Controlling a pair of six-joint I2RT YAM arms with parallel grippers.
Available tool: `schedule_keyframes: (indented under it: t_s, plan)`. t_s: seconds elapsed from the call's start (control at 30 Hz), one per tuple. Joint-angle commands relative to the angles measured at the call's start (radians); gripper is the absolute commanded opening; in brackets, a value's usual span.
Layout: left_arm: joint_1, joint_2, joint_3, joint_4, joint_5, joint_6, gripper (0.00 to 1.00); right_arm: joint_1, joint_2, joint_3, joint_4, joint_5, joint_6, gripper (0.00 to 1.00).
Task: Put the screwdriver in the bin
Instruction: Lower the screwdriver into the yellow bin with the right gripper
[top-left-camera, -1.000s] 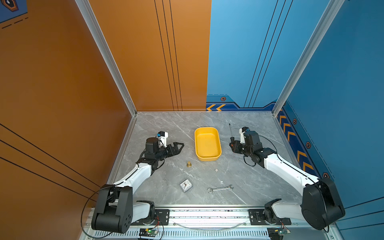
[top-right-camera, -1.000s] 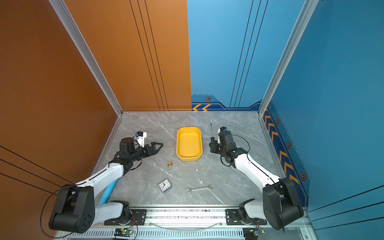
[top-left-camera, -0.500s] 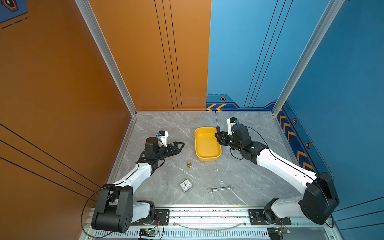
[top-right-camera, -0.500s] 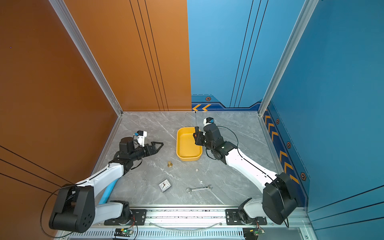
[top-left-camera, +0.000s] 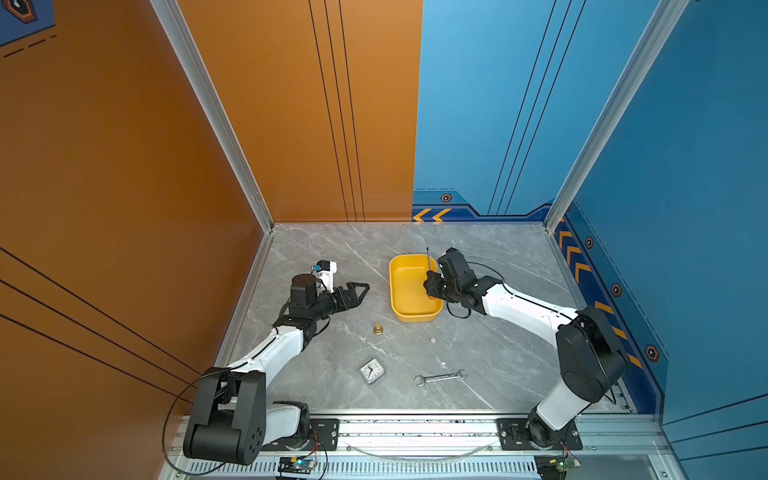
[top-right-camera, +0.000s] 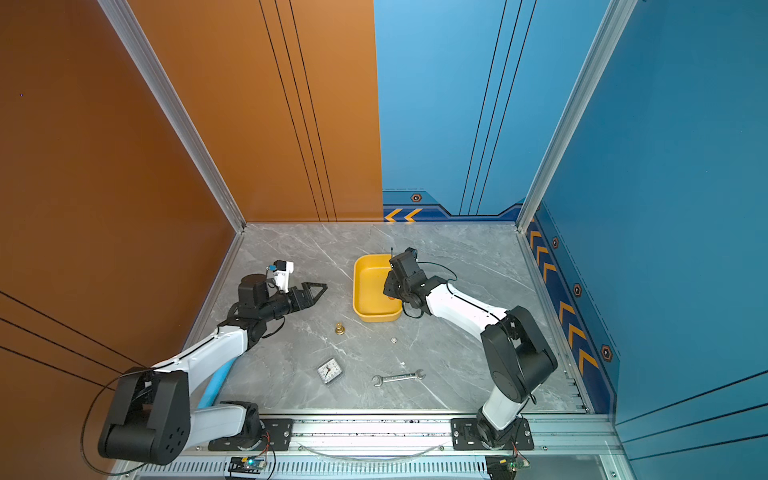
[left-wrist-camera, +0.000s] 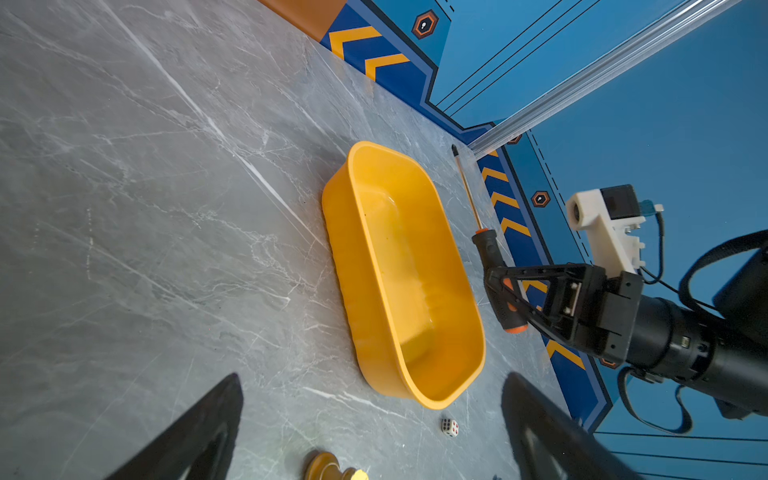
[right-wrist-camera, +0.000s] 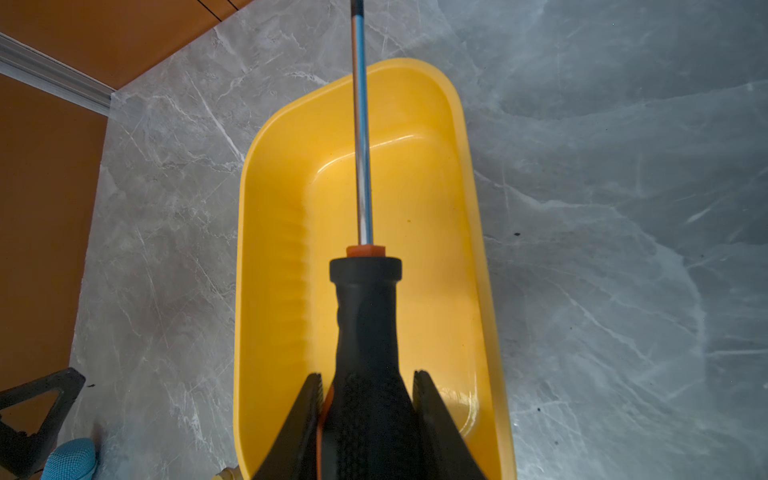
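Holding slim screwdriver with black handle, orange end cap and thin metal shaft (right-wrist-camera: 365, 316): right gripper (top-left-camera: 430, 286), squeezed tight on handle. Screwdriver up in air over shallow yellow plastic bin (top-left-camera: 399, 299), near bin's 3 o'clock side in both top views, shaft pointing to 12 o'clock. Left gripper (top-left-camera: 363, 292) at bin's 9 o'clock, wide open, holding nothing.

Taking the bin (top-left-camera: 415, 318) as the mark, the screwdriver (right-wrist-camera: 365, 324) hangs above its right half in the right gripper (top-left-camera: 430, 286), shaft pointing backward, while the left gripper (top-left-camera: 360, 292) stands well apart to its left, the small knob (top-left-camera: 378, 329) sits front-left, the die (top-left-camera: 433, 340) lies just in front, and the clock (top-left-camera: 371, 371) and the wrench (top-left-camera: 440, 377) lie farther forward.
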Motion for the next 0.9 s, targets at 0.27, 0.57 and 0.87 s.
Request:
schedule_keyframes:
  t_s: [0.27,0.57,0.87]
  plan:
    - [-0.005,0.024,-0.020,0.028,0.031,-0.008,0.98,0.018,0.083,0.067,-0.037,0.033,0.009,0.00]
    - [-0.003,0.030,-0.019,0.030,0.037,-0.008,0.98,0.051,0.152,0.130,-0.087,0.068,-0.036,0.00]
    - [-0.002,0.021,-0.017,0.030,0.034,-0.005,0.98,0.073,0.239,0.194,-0.129,0.096,-0.055,0.00]
